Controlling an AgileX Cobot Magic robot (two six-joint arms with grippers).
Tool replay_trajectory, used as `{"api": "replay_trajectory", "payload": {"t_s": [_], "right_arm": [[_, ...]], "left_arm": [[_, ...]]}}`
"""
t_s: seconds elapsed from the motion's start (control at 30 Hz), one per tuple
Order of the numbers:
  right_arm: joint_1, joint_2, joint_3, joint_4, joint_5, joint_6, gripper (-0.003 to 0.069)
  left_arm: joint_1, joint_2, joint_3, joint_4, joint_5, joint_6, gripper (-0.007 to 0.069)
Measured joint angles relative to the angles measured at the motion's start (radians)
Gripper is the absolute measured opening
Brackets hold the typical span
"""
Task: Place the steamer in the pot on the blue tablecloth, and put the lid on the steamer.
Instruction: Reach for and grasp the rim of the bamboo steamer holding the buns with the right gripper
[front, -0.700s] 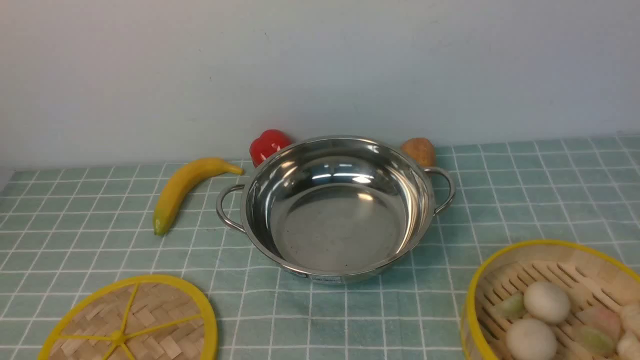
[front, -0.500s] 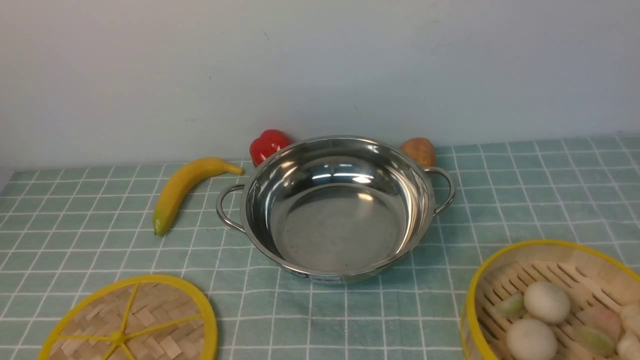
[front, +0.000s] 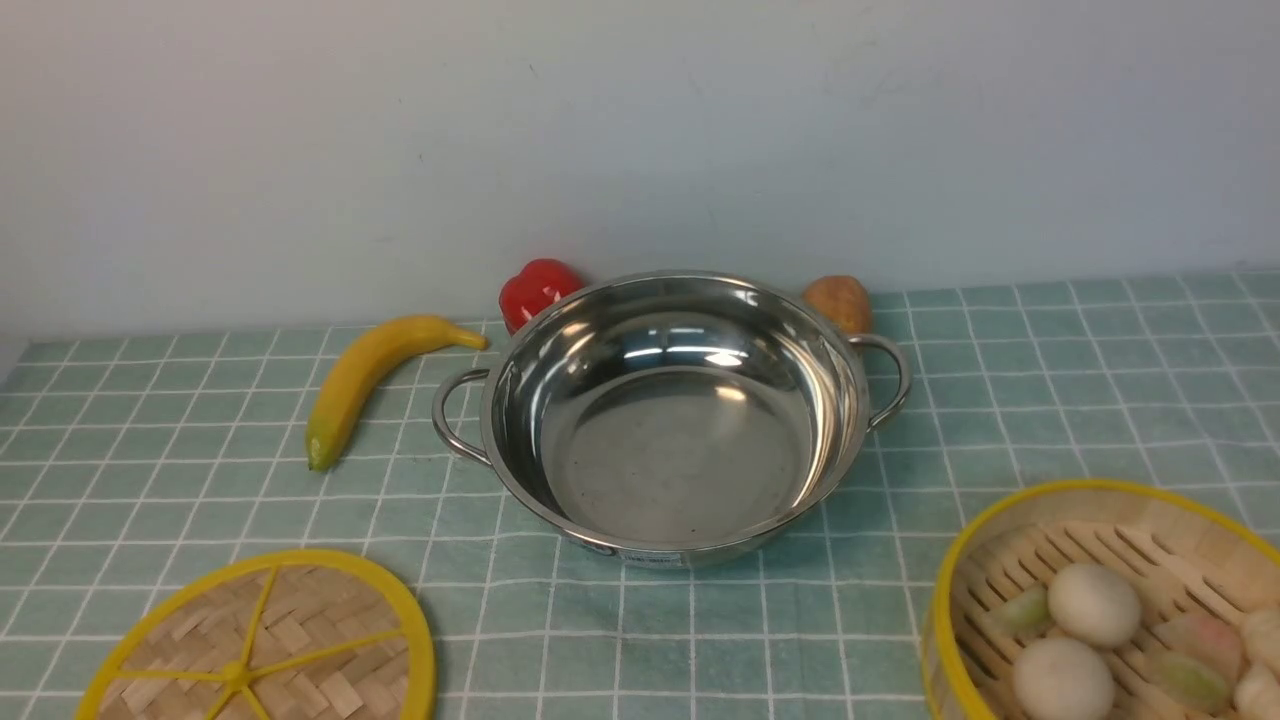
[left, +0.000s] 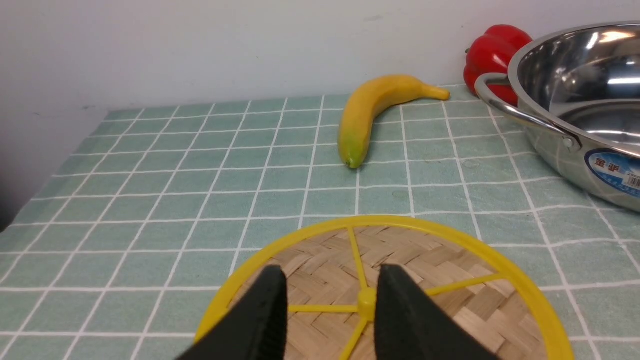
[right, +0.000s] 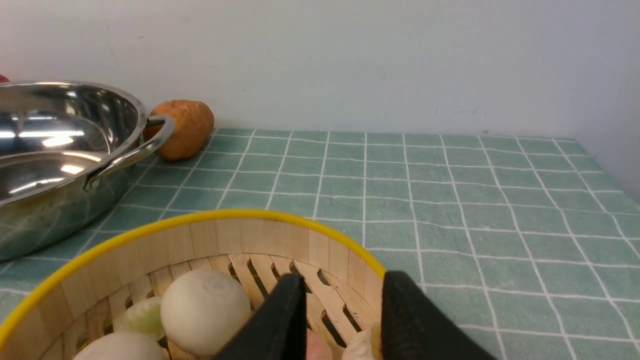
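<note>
1. Front view: the steamer (front: 1100, 486) is sitting at the near right of the blue tablecloth (front: 1050, 400), well apart from the empty pot (front: 680, 460) at the centre. The lid (front: 300, 620) is lying flat at the near left, and neither arm is showing here.
2. The bamboo steamer is looking light and stiff, but its toy dumplings (front: 1093, 603) are lying loose and could roll if it tips. The yellow rim and upright wall are offering the surest pinch, one finger inside and one outside.
3. The lid is looking thin, light and rigid. Its edge is lying flush on the cloth and giving little purchase, so the spokes or hub seem the better hold.
4. Right wrist view: the right gripper (right: 345, 277) is hovering over the steamer's slatted floor close to its wall, jaws parted and holding nothing.
5. Left wrist view: the left gripper (left: 331, 270) is hanging above the lid beside the hub, jaws likewise apart and empty.
</note>
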Motion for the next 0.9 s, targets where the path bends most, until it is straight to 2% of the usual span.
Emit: {"api": "replay_trajectory", "payload": {"t_s": [0.13,0.3,0.6,0.73,0.77,0.9], "right_arm": [[0.0,0.0,-0.006,0.026,-0.069,0.029,0.024],[0.0,0.028,-0.199,0.047,-0.052,0.043,0.024],[0.0,0.238,-0.654,0.108,0.302,0.063,0.024],[0.0,0.281,-0.75,0.16,0.424,0.061,0.024],[0.0,0.291,-0.786,0.2,0.493,0.02,0.024],[0.0,0.293,-0.796,0.306,0.576,-0.092,0.024]], "left_arm": [[0.0,0.0,0.0,0.0,0.0,0.0,0.0243],[0.0,0.0,0.0,0.0,0.0,0.0,0.0243],[0.0,0.0,0.0,0.0,0.0,0.0,0.0243],[0.0,0.0,0.0,0.0,0.0,0.0,0.0243],[0.0,0.0,0.0,0.0,0.0,0.0,0.0243],[0.0,0.0,0.0,0.0,0.0,0.0,0.0243]]}}
